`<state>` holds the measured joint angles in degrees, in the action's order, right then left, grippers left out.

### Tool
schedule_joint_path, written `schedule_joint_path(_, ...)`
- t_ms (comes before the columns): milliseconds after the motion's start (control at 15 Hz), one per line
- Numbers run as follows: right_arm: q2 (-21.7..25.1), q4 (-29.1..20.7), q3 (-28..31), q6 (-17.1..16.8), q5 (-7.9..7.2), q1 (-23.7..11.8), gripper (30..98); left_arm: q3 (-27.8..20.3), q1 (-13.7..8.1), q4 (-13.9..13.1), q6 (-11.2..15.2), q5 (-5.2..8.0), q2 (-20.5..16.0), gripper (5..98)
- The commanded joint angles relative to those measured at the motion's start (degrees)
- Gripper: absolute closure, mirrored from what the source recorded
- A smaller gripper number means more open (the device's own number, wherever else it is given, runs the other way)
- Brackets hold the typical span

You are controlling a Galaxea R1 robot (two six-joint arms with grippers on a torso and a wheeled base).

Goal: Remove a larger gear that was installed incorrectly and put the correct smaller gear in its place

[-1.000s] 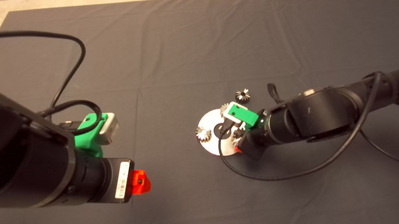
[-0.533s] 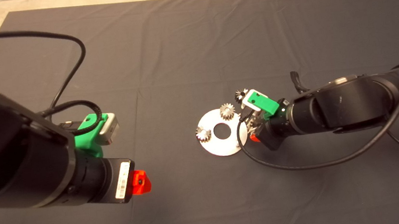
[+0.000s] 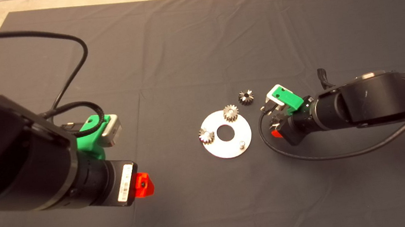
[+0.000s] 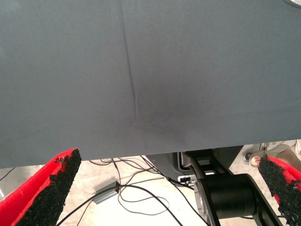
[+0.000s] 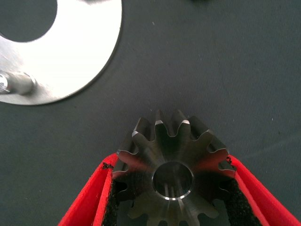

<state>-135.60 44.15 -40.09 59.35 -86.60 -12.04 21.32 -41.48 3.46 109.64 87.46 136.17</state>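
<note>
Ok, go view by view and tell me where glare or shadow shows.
Head view: the round plate shines bright against the dark mat. Right wrist view: glare whitens the plate; highlights ring the larger gear's bore inside the right gripper. Left wrist view: even light, with a soft crease shadow.

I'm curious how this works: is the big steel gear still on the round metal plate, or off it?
Off. The right gripper holds the larger grey steel gear beside the round metal plate, whose pin stands bare.

Bare peg [image 3: 241, 144] unobstructed (two small gears [image 3: 230, 113] opposite).
</note>
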Motion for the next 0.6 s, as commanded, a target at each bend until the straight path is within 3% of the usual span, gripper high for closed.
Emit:
schedule_joint_path(0,0.11,0.41,-1.94,0.50,0.38,0.92,80.4,-0.86,-1.23,-0.47,-0.04,7.55,0.29,5.8)
schedule_joint_path(533,-0.07,0.41,-2.87,1.29,0.40,3.07,80.4,-0.86,-1.21,-0.47,0.13,7.55,1.08,5.8)
